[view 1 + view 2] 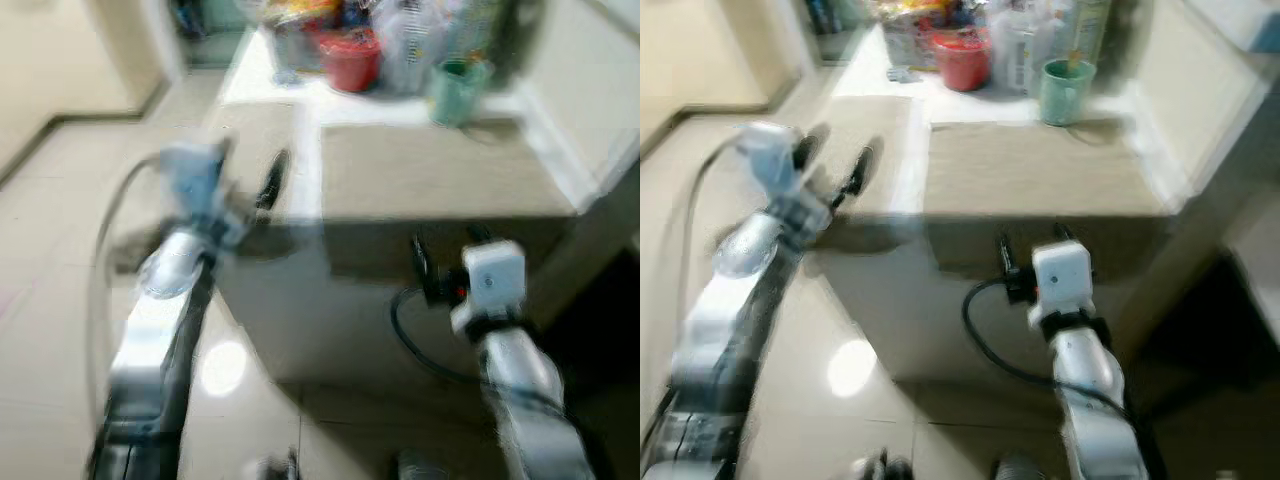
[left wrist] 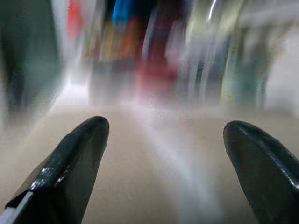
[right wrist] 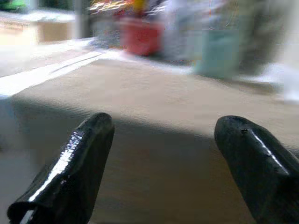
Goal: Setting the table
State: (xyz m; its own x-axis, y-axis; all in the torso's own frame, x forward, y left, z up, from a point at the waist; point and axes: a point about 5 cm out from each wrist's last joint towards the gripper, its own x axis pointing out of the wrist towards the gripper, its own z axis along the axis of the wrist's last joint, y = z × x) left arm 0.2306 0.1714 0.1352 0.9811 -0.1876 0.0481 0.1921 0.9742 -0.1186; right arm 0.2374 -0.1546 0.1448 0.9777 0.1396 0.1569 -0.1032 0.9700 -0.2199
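The head views are blurred by motion. They look down on a desk (image 1: 1030,170) covered with beige mats, its near edge in shadow. Along the far side stands a cluster of things: a red pot (image 1: 962,60) left of centre, a pale green cup (image 1: 1064,90) to its right, and clear plastic bags or bottles (image 1: 415,40) between and behind them, too smeared to name. No plate or cutlery can be made out among them.

The left tool (image 1: 835,165) is raised at the desk's near left corner, its two black fingers pointing toward the far side and standing apart. The right tool (image 1: 1030,248) hangs lower, just before the desk's near edge, in front of the shaded front face; from above its left finger shows beside the white wrist block, but only a short stub of the right one behind it, so its spread is hard to judge there.

The wrist views settle that. In the left wrist view the left tool (image 2: 163,154) has both fingers wide apart over the beige mat, nothing between them, with the far clutter only streaks of red, blue and white. The right wrist view is sharper: the right tool (image 3: 163,158) is also spread wide and empty, looking across the mat's lit surface to the red pot (image 3: 140,35) and the green cup (image 3: 219,51) on the far side.

A pale tiled floor (image 1: 60,250) lies to the left of the desk.
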